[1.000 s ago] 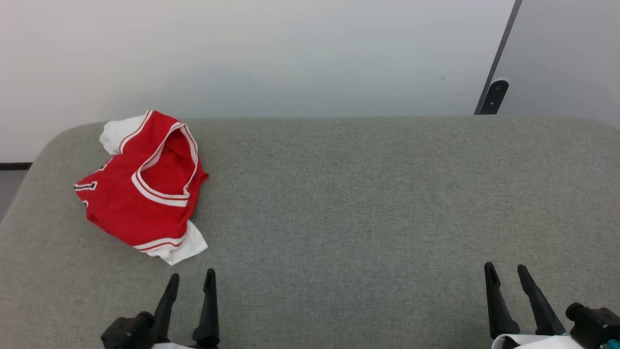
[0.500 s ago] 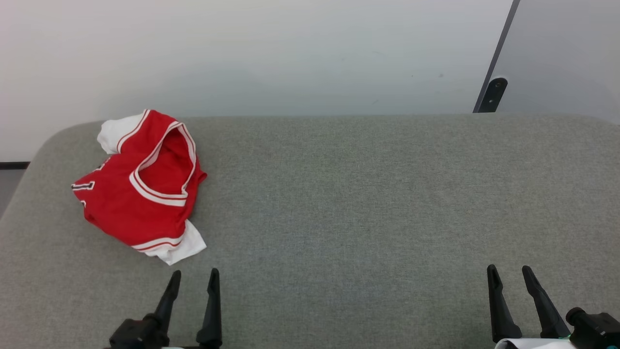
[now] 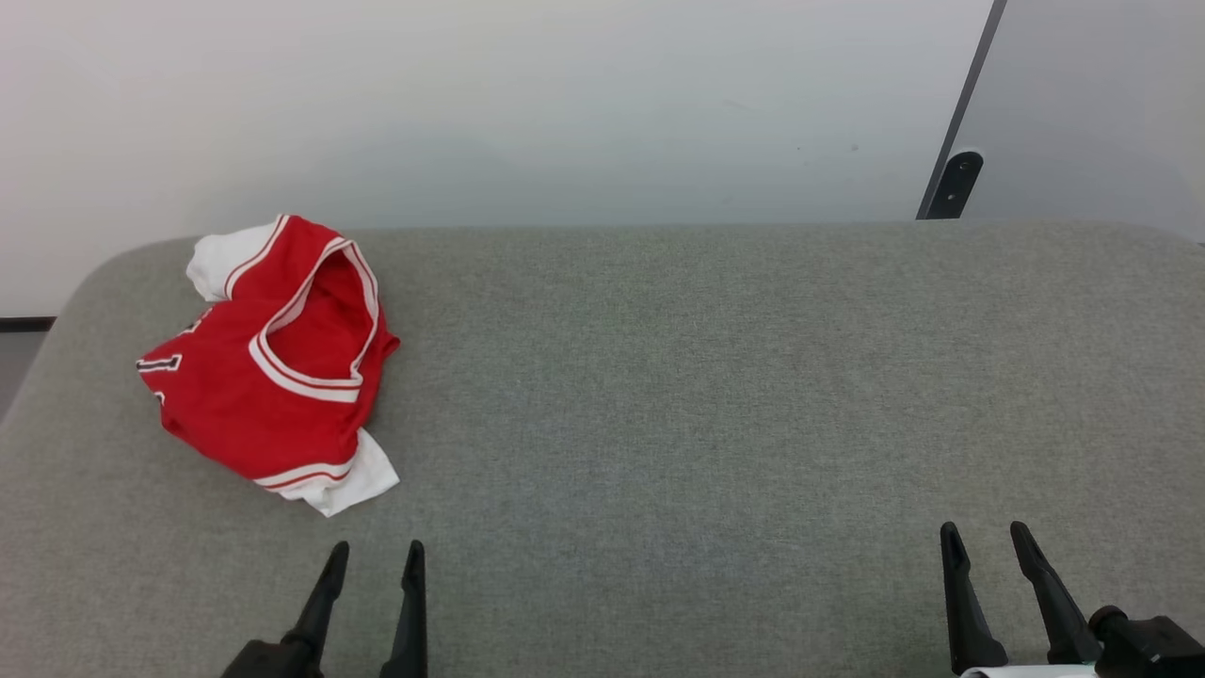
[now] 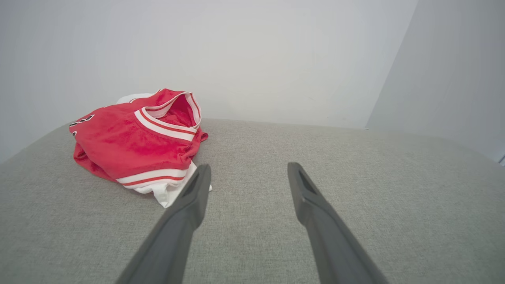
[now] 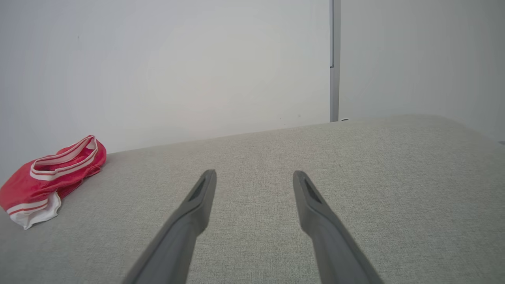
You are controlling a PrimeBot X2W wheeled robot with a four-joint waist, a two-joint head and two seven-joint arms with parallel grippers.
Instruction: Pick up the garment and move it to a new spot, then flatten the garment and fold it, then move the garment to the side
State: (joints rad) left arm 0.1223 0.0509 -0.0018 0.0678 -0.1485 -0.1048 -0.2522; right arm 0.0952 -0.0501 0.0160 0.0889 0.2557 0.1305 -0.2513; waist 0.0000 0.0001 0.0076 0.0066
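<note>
The garment (image 3: pixel 268 367) lies crumpled at the far left of the grey cushion (image 3: pixel 659 395), red with white striped trim, a white sleeve at its near corner and another at the back. My left gripper (image 3: pixel 375 551) is open, just in front of the garment's near white sleeve, not touching it. In the left wrist view the garment (image 4: pixel 138 142) sits ahead and left of the open left gripper (image 4: pixel 248 167). My right gripper (image 3: pixel 982 532) stands open at the lower right, with nothing between its fingers. From the right wrist the garment (image 5: pixel 47 177) shows at the far left, far from that gripper (image 5: pixel 254 173).
A pale wall (image 3: pixel 565 104) runs behind the cushion. At the back right stands a grey panel with a dark edge and a black bracket (image 3: pixel 953 184). The cushion's left edge curves down near the garment.
Both grippers have barely moved. The garment lies as before, apart from a small shift of the whole picture.
</note>
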